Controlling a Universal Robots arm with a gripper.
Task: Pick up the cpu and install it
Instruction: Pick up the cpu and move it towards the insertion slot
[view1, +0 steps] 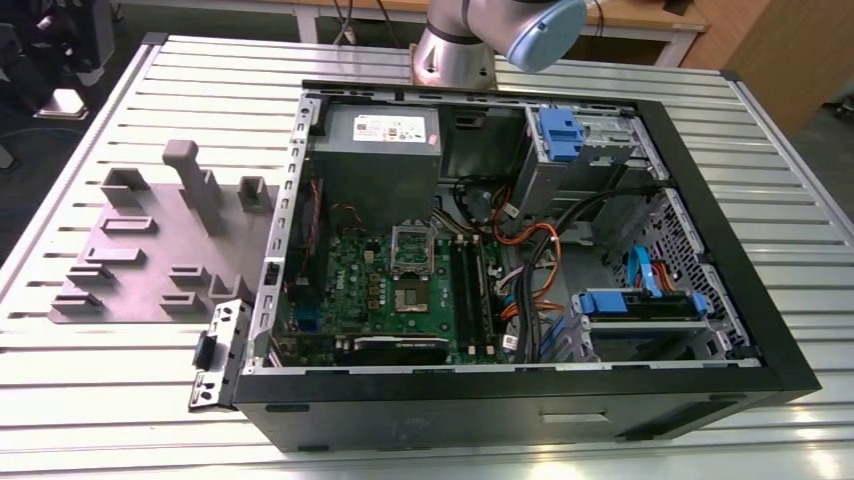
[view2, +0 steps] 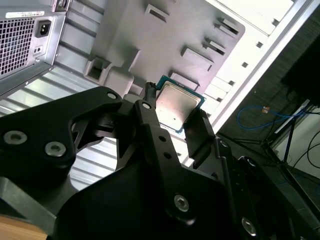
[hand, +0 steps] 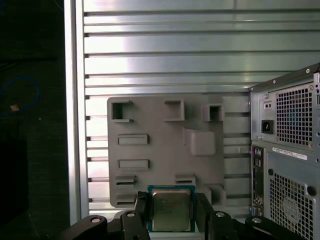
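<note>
The hand (hand: 171, 216) seemingly clamps the cpu (hand: 171, 206) over the moulded plate (hand: 160, 150).

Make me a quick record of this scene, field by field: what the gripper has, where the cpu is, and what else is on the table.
holder: gripper, fingers shut on the cpu
cpu: clamped at two opposite edges, silver top showing in both wrist views
behind cpu: grey moulded plate
computer case: open, on the exterior view's right of the plate, green circuit board exposed
surface: slatted metal table
install: not done, cpu is outside the case
</note>
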